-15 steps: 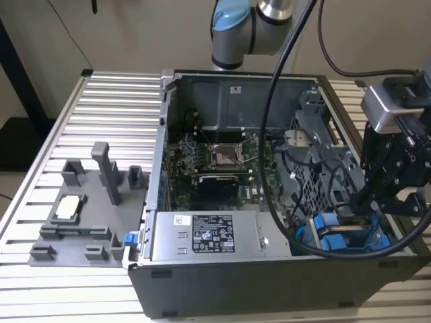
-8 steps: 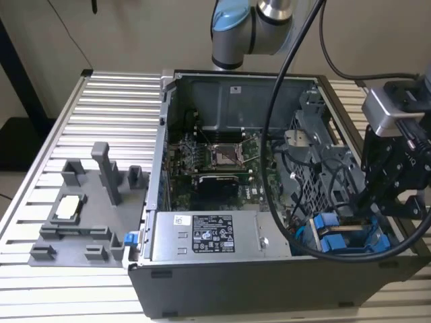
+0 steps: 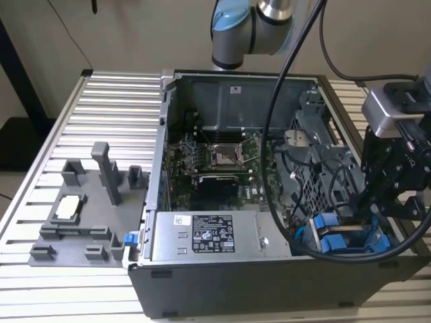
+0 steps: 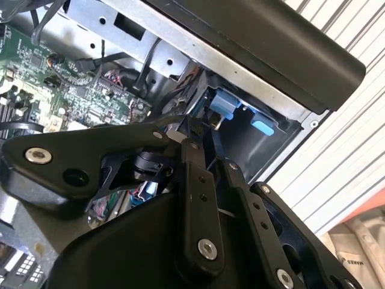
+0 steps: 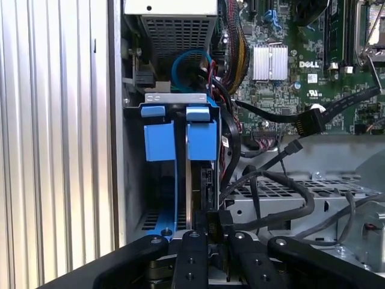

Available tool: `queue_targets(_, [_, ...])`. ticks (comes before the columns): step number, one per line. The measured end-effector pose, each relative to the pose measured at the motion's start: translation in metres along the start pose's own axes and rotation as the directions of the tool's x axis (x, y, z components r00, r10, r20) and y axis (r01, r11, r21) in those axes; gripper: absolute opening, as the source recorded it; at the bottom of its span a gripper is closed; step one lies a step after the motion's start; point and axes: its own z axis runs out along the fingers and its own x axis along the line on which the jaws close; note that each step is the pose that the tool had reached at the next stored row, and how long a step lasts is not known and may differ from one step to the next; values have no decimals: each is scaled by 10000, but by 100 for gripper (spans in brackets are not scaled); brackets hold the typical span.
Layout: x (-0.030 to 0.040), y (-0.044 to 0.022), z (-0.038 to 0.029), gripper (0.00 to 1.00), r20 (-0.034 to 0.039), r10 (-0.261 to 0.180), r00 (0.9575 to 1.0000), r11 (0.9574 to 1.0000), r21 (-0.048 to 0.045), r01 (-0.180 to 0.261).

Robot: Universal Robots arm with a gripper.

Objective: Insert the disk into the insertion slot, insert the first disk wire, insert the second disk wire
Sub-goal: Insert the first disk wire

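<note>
Blue plastic is what we spot first: the disk (image 5: 201,141), clipped in its bright carrier, stands edge-on in the drive bay at a corner of the open computer case (image 3: 222,289). In the exterior view it sits low at the case's front, toward the exterior view's right, near the end of the grey power-supply box (image 3: 209,235). A second blue carrier (image 5: 159,141) stands just beside it in the same bay.

We see the arm (image 3: 249,27) rising behind the case. Its wrist end hangs at the case's wall on the exterior view's right, with a grey camera housing (image 3: 387,111) uppermost and the black gripper (image 3: 370,202) tilted down and inward toward the bay. In the first wrist view the gripper points along the disk's length, close to its near end. We cannot tell whether it touches the disk, but the jaws are nearly shut and have hold of something.

Two black wires (image 5: 337,108) run loose across the perforated metal cage (image 5: 283,192). One's plug is in the gripper's fingers, at the disk's near end; the other's hangs free beside the green motherboard (image 5: 283,90), apart from the disk.

The case rests on a slatted aluminium table (image 3: 101,101), and a grey fixture (image 3: 74,222) lies on the table at the exterior view's left.
</note>
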Motion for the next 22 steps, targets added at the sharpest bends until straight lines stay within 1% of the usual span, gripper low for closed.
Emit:
queue_targets(5, [2, -6, 27, 19, 7, 52, 10000, 10000, 3, -52])
queue_targets(11, [2, -10, 42, 19, 78, 80, 9999, 10000, 2, -80])
queue_targets(16, [2, -11, 42, 19, 108, 80, 9999, 10000, 2, -80])
queue_targets(22, [3, -11, 47, 19, 108, 81, 9999, 10000, 2, -81])
